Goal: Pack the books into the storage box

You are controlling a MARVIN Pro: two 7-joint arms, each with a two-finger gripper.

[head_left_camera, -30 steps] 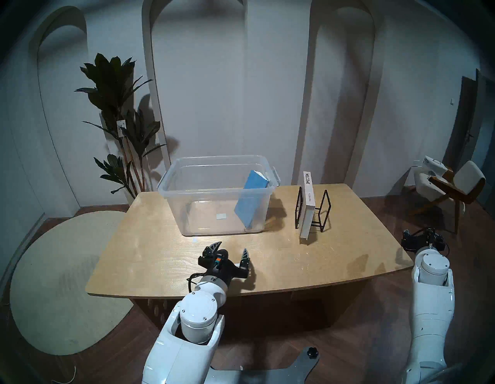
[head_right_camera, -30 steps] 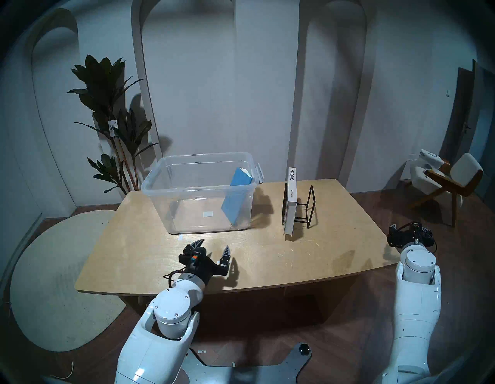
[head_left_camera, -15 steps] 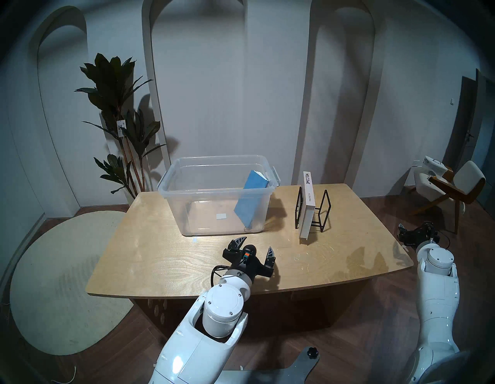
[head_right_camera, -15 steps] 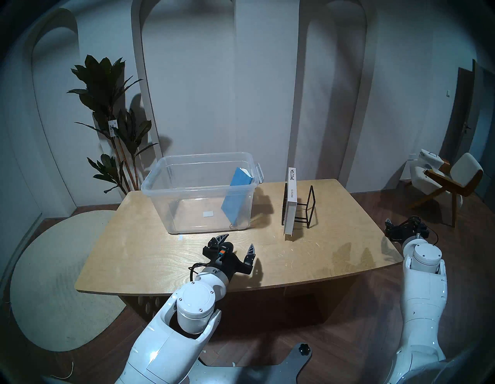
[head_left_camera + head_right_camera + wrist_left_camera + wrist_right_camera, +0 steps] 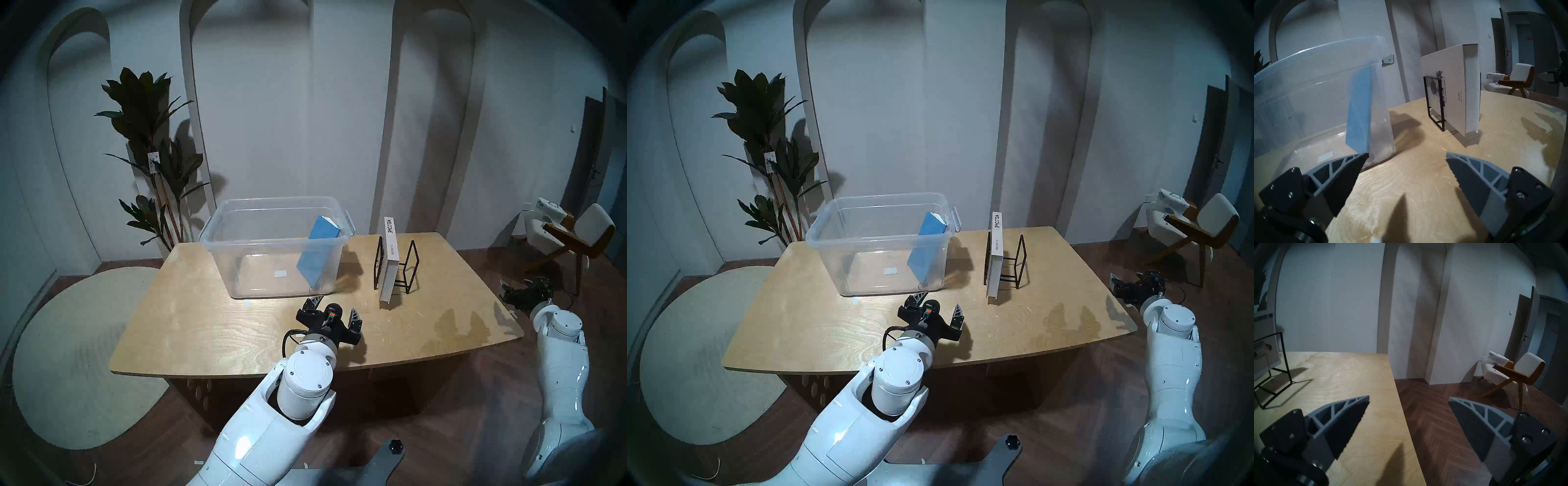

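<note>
Left pincer point(image 5: 336, 304) (empty) faces two books: blue book point(image 5: 317, 254), white book point(image 5: 389, 268).

On the table point(image 5: 190, 325), the storage box point(image 5: 217, 234) is being kept at eleven o'clock, with the thin book point(image 5: 315, 258) being leaned inside against its three-o'clock wall. At one o'clock, the WELCOME book point(image 5: 387, 264) is being held upright in the wire book rack point(image 5: 412, 268).
</note>
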